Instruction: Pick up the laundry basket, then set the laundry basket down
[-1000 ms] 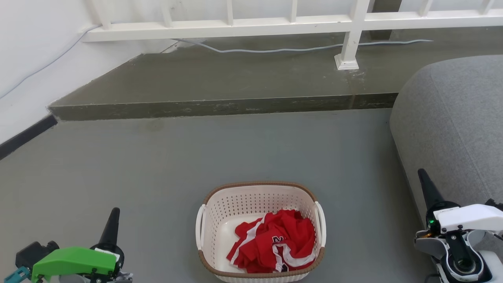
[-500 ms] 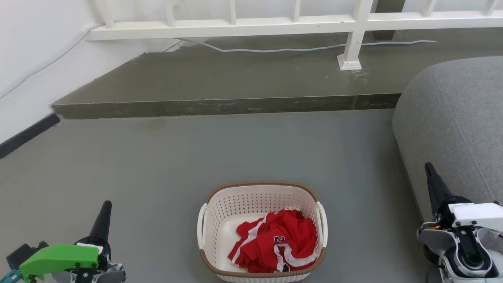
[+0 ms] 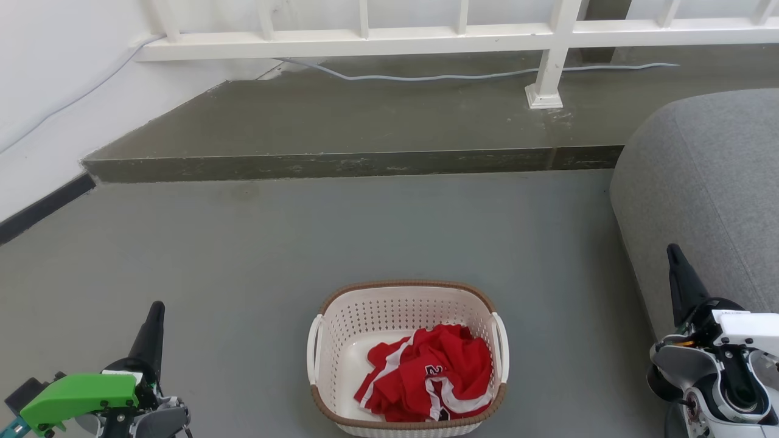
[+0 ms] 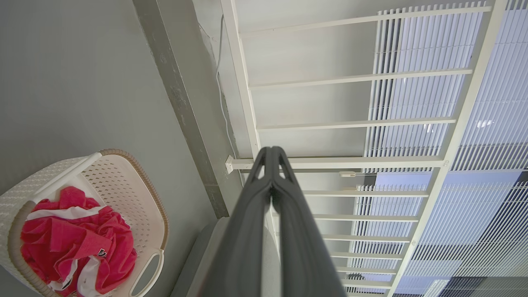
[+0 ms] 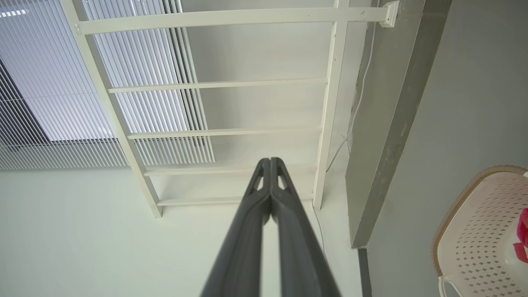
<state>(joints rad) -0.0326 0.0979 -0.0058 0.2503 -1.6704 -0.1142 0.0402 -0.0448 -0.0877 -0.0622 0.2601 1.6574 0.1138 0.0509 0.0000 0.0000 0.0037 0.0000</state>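
Observation:
The laundry basket, cream-white and perforated with a brown woven-look rim and white side handles, stands on the grey floor at the bottom middle of the head view. A crumpled red and white garment lies inside it. My left gripper is at the lower left, well left of the basket, shut with its fingertips pressed together and nothing between them. At the lower right my right gripper is shut and empty too, off to the basket's right. The basket shows in the left wrist view and the right wrist view.
A grey upholstered sofa rises close beside my right gripper. A raised concrete step crosses the floor beyond the basket, with a white railing and a loose cable on it. A white wall closes the left side.
The left gripper has shifted left and the right gripper right, both a little further from the basket. The view has shifted slightly. The basket rests in the same spot.

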